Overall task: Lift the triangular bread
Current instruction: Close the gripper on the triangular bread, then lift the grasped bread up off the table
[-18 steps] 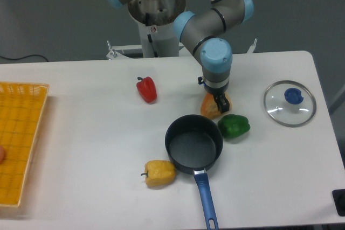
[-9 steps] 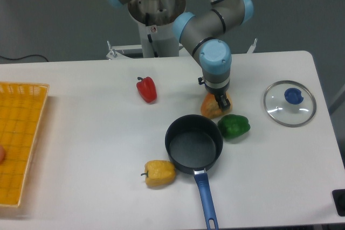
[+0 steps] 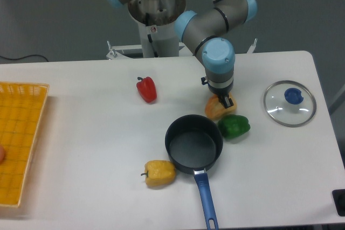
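Gripper (image 3: 223, 100) is down on the triangular bread (image 3: 218, 108), fingers closed around its top. Bread sits on the bench (image 3: 81, 144), beside the black pan (image 3: 194, 145) and the green pepper (image 3: 233, 126), touching or nearly touching both. Red pepper (image 3: 146, 89) well to the left, yellow pepper (image 3: 159, 173) beside the pan, glass lid (image 3: 289, 103) off to the right.

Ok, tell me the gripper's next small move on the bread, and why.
Probably lift straight up a little. The gripper is already down on the bread, which looks held, though the jaws are too hidden to be sure. The pot and green pepper sit close beside the bread, so a vertical rise seems safer than any sideways pull.
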Action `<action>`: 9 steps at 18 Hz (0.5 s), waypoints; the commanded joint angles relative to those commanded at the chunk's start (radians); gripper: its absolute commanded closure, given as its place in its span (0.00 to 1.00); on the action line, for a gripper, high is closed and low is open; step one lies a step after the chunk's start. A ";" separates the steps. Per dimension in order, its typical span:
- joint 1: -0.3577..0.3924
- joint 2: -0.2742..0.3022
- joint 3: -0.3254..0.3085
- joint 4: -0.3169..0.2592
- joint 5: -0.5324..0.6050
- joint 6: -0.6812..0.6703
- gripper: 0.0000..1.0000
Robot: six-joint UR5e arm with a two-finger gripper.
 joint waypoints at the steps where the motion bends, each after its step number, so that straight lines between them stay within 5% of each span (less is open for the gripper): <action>1: -0.002 0.005 0.005 -0.008 -0.005 0.000 0.87; 9: 0.008 0.029 0.028 -0.057 -0.003 0.005 0.94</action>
